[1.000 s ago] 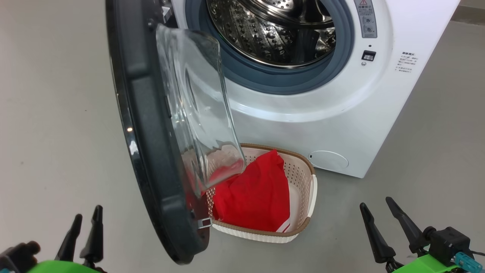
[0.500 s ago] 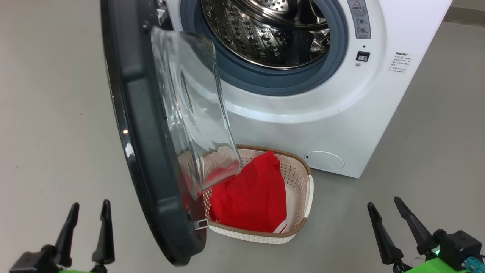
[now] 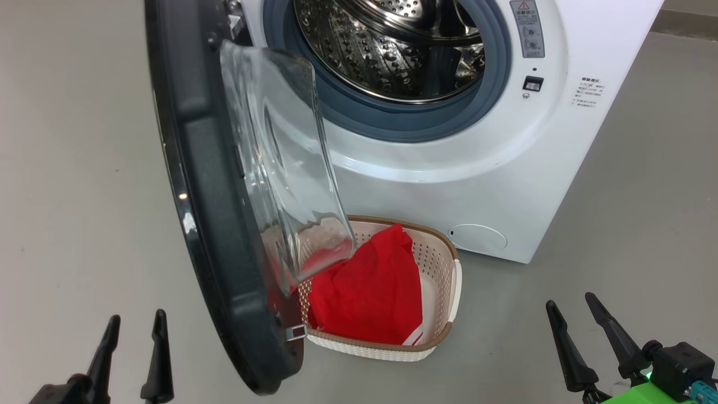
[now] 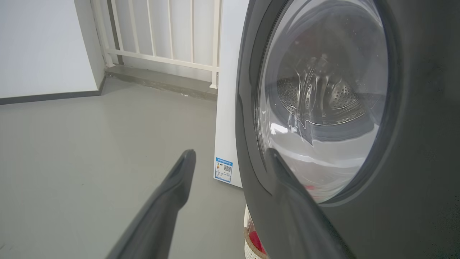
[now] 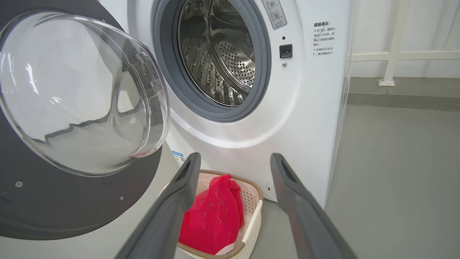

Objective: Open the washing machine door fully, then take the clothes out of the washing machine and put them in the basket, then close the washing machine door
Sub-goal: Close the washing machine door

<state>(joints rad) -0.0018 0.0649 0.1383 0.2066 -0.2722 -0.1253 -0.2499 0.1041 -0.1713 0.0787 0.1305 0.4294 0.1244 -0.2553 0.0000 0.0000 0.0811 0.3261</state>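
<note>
The white washing machine stands with its steel drum showing no clothes. The washing machine door, black-rimmed with a clear glass bowl, stands swung open toward me, over the left end of the basket. A bright red garment lies in the basket, with a red-and-white striped edge beneath it. My left gripper is open, low and left of the door's outer face. My right gripper is open to the right of the basket, holding nothing.
Grey floor spreads left and right of the machine. A small round flap sits low on the front beside the basket. A white railing and a wall stand behind the machine.
The whole picture has shifted a little left and very slightly down, so the camera moved. My left gripper has turned and its body sits lower in the view. Door, basket and clothes have kept their places.
</note>
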